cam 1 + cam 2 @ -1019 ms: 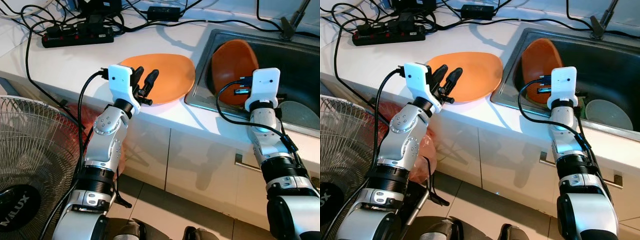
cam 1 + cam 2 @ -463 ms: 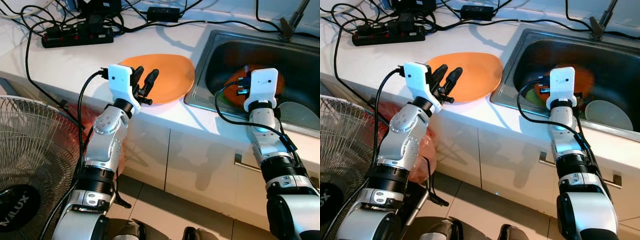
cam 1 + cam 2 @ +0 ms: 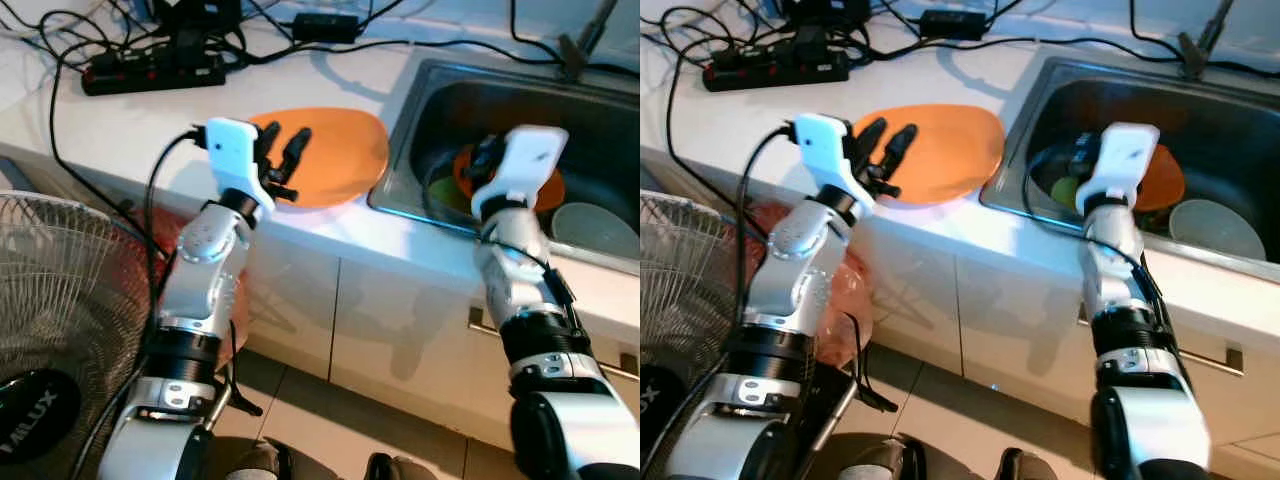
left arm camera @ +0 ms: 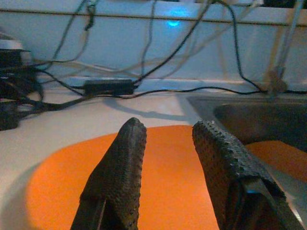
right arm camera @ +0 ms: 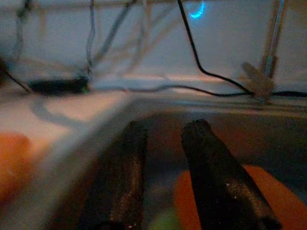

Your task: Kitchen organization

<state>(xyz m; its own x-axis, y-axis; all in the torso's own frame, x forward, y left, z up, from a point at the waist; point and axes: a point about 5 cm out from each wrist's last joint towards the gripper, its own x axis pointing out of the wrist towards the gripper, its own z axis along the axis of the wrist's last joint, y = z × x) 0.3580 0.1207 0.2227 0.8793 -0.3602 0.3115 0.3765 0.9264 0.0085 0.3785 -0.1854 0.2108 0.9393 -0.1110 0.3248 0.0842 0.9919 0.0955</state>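
Orange plate (image 3: 335, 155) lies flat on the white desk (image 3: 130, 125) beside the sink (image 3: 1230, 130), the left gripper (image 4: 170, 158) hovering over it, fingers apart and empty. Likely rigid, light and slick; its overhanging rim offers the best hold. The right gripper (image 5: 165, 163), fingers parted and empty, hangs over the sink.

My left gripper (image 4: 168, 158) has black fingers (image 4: 120, 167) with a pebbled, rubbery, matt skin. My right gripper (image 5: 165, 158) shows the same dark, dull finish, though blurred. The wrist housings on my arms are smooth white plastic; the arm links are satin silver metal. The orange plate (image 3: 345, 150) on the counter (image 3: 130, 130) looks like smooth matt plastic with a soft sheen. The counter is white, smooth and faintly glossy. The sink (image 3: 1230, 130) is brushed steel, dull grey with soft reflections. An orange bowl (image 3: 1165, 180) in it matches the plate's finish; a white bowl (image 3: 1215, 225) beside it looks glazed. The cabinet doors (image 3: 400, 340) are smooth, white and semi-gloss.
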